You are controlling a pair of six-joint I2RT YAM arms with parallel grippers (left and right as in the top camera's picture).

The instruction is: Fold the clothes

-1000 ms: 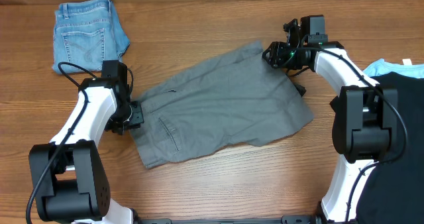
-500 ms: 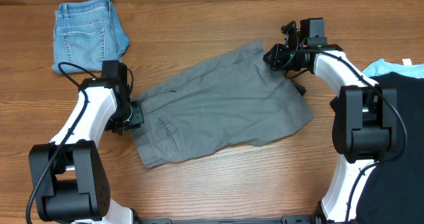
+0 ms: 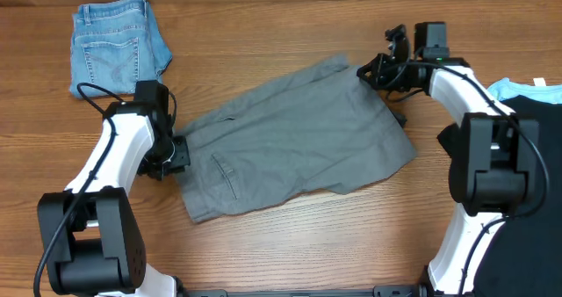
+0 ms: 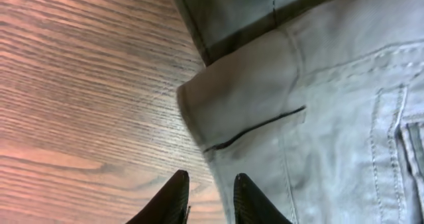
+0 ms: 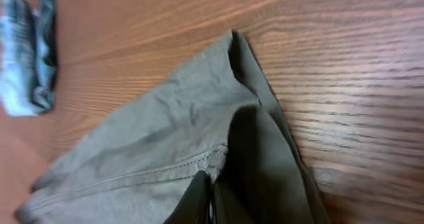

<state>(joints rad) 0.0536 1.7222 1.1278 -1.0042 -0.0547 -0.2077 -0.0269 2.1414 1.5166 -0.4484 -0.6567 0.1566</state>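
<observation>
Grey shorts [image 3: 290,139] lie spread flat across the middle of the table, waistband to the left and legs to the right. My right gripper [image 3: 367,71] is shut on the hem at the far leg corner. In the right wrist view its fingertips [image 5: 199,191] pinch the stitched hem of the shorts [image 5: 146,151], which rises a little off the wood. My left gripper [image 3: 176,152] sits at the waistband's left end. In the left wrist view the left gripper [image 4: 207,184] has its jaws narrowly apart. The waistband edge [image 4: 252,91] shows beneath the gap, one finger over wood and the other over cloth.
Folded blue denim shorts [image 3: 118,42] lie at the far left corner. A black garment [image 3: 540,139] and a light-blue one [image 3: 500,88] lie at the right edge behind my right arm. Bare wood surrounds the grey shorts.
My right gripper closed on the leg hem and shifted slightly right, lifting the corner a little. The left arm has stayed in place, its jaws narrowing slightly.
</observation>
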